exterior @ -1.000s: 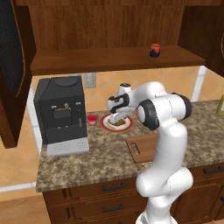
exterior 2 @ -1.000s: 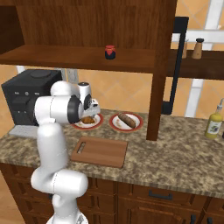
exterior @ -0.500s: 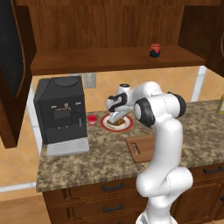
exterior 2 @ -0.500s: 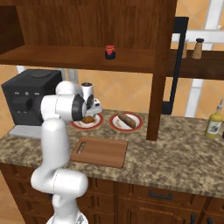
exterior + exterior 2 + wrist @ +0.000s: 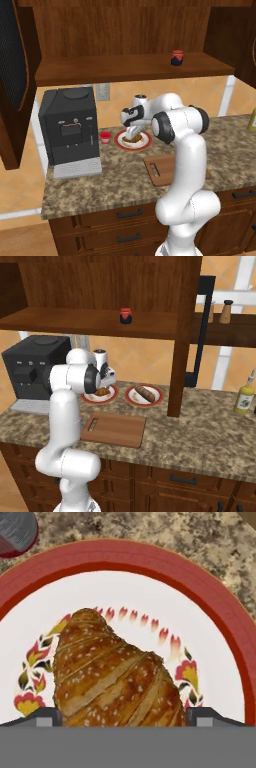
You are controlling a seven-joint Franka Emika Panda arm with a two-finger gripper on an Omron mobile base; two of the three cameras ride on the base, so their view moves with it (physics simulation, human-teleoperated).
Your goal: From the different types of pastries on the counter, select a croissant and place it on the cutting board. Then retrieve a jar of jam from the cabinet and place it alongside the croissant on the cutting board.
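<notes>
The golden-brown croissant [image 5: 115, 677] lies on a red-rimmed white plate [image 5: 210, 597] on the granite counter [image 5: 100, 185]. My gripper [image 5: 125, 718] is open and low over it, one fingertip [image 5: 47, 717] on each side of the pastry. From the base, the gripper [image 5: 133, 132] hangs over that plate [image 5: 143, 145], and the croissant [image 5: 103, 391] shows just below the hand. A longer, darker pastry [image 5: 145, 393] rests on a second plate. The cutting board [image 5: 115, 428] lies bare in front of the plates. The red-lidded jam jar [image 5: 177, 57] stands on the cabinet shelf [image 5: 100, 70].
A black coffee machine [image 5: 70, 130] stands left of the plate, with a tiny red cup [image 5: 105, 137] between them. A dark cabinet post [image 5: 180, 356] rises right of the second plate. A yellow bottle [image 5: 245, 398] stands far right, and shakers [image 5: 227, 311] sit on a side shelf.
The hand has come down and forward over the croissant's plate, ending low with its fingers either side of the pastry. Nothing else has moved.
</notes>
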